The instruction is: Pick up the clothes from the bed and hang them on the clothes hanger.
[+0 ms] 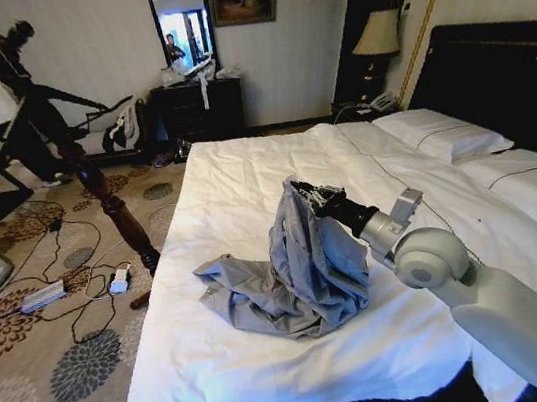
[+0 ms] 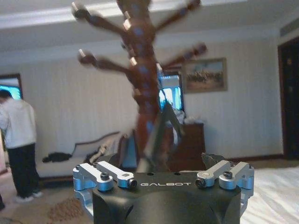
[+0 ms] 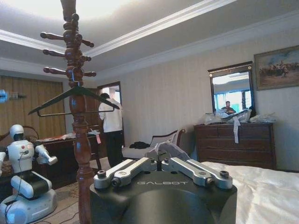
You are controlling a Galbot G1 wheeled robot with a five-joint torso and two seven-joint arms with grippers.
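While my right arm reached out across the bed (image 1: 245,179), my right gripper (image 1: 306,195) was pinched tight on a fold of the grey-blue shirt (image 1: 295,278), holding one bunch of the cloth lifted into a peak above the white sheet. The remainder of the shirt lay crumpled on the sheet below and to the left of that peak, one part trailing toward the bed's left edge. From my right wrist camera, a small hump of the grey cloth (image 3: 169,150) showed just past the linkages, with the fingers drawn together on it.

My left gripper (image 2: 163,161) was raised in the air, facing the coat stand (image 2: 142,88), whose pole and slanted branch arms stood close before it. Its fingers were wide apart; one dark finger (image 2: 159,135) rose in front of the pole.

The coat stand (image 1: 75,159) stood on the patterned carpet (image 1: 29,358) to the left of the bed, well apart from the shirt, its turned wooden pole near the bed's left side. From the right wrist camera, a dark wire hanger (image 3: 74,95) hung on the stand (image 3: 77,116). A dark dresser (image 1: 199,105) with a mirror (image 1: 181,22) stood against the far wall, and white pillows (image 1: 441,140) lay by the black headboard (image 1: 503,75).
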